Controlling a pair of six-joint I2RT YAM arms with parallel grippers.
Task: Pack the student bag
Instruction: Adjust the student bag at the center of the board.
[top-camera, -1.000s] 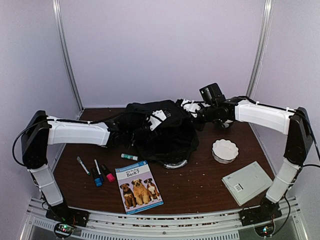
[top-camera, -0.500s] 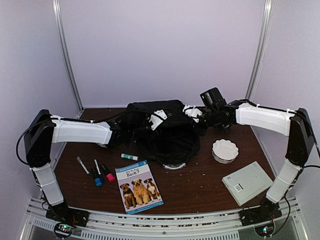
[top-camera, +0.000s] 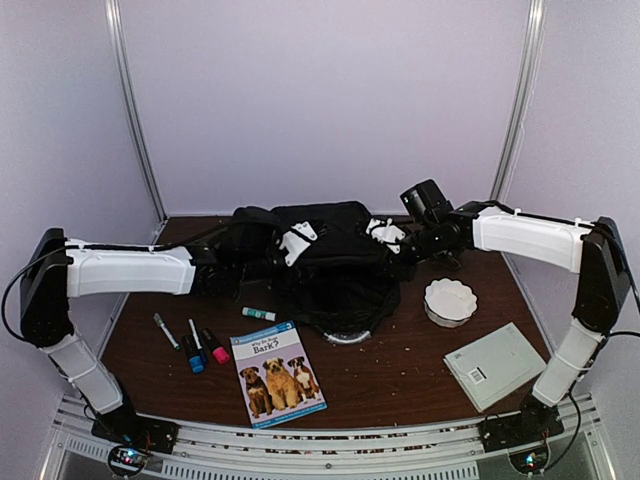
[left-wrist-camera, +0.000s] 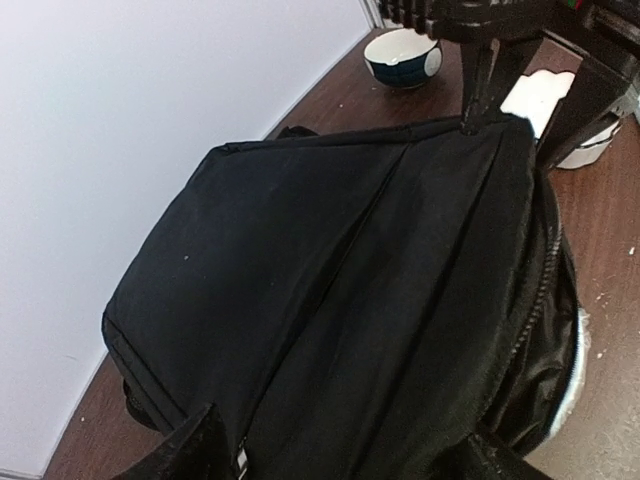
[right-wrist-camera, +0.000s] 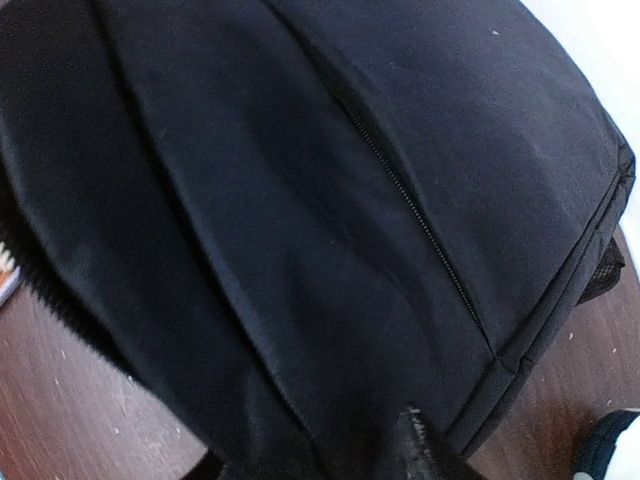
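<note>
The student bag (top-camera: 335, 265) is a big black fabric backpack lying at the back middle of the table, its zipped opening facing the front. My left gripper (top-camera: 297, 243) hovers at its left top, open, its two black fingertips (left-wrist-camera: 200, 450) wide apart over the bag's fabric (left-wrist-camera: 330, 270). My right gripper (top-camera: 385, 235) is at the bag's right top, open, one finger (right-wrist-camera: 420, 450) against the black cloth (right-wrist-camera: 300, 200). I see nothing pinched in either one.
In front of the bag lie a dog picture book (top-camera: 275, 372), four markers (top-camera: 195, 345) and a small green stick (top-camera: 258, 314). A white scalloped dish (top-camera: 450, 300) and a pale flat box (top-camera: 493, 365) sit on the right. A blue-and-white bowl (left-wrist-camera: 402, 57) stands to the right of the bag.
Both grippers have opened. The left arm has drawn back to the left, and the bag's top has sunk lower and flatter.
</note>
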